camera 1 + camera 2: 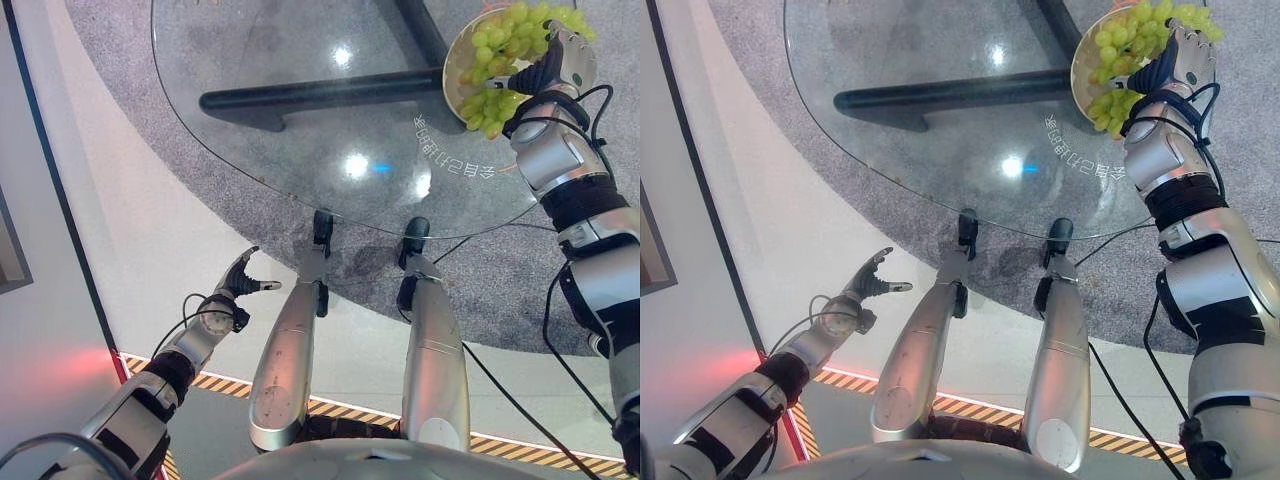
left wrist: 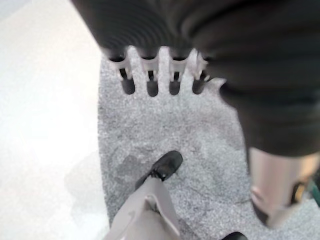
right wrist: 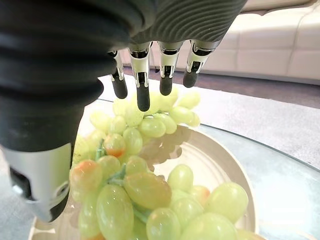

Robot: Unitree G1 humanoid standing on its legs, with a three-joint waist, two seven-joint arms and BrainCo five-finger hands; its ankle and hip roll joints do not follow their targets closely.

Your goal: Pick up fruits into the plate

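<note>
Right wrist view: right robot hand (image 3: 150,75) fingers straight, holding nothing, above grapes (image 3: 145,185) on plate (image 3: 215,160); soft, fragile, slippery; probably grip stem.

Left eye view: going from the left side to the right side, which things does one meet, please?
Left hand, open, low beside the glass table → dark table base seen through the glass table → plate with green grapes → right hand above the grapes.
</note>
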